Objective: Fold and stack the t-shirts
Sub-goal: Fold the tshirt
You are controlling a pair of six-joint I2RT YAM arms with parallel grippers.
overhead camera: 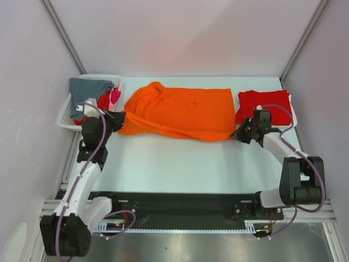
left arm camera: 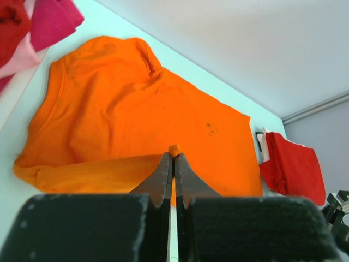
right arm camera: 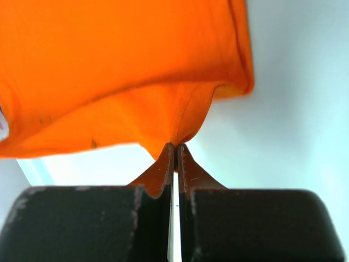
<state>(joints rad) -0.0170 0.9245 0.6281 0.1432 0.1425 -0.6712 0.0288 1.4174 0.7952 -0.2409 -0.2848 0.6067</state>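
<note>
A bright orange t-shirt (overhead camera: pixel 180 112) lies spread across the back middle of the table, folded lengthwise. My left gripper (overhead camera: pixel 119 119) is shut on its near left corner; a nub of orange cloth pokes out between the fingertips (left arm camera: pixel 174 155). My right gripper (overhead camera: pixel 238 134) is shut on the near right corner, and the orange t-shirt (right arm camera: pixel 120 71) hangs pulled up from it. A folded red t-shirt (overhead camera: pixel 263 105) lies at the back right, also seen as the red t-shirt (left arm camera: pixel 292 166) in the left wrist view.
A white mesh basket (overhead camera: pixel 68 117) at the back left holds grey (overhead camera: pixel 88 87), red and pink tees (left arm camera: pixel 49 19). Frame posts and walls close in the table on three sides. The black base rail (overhead camera: pixel 180 207) runs along the near edge.
</note>
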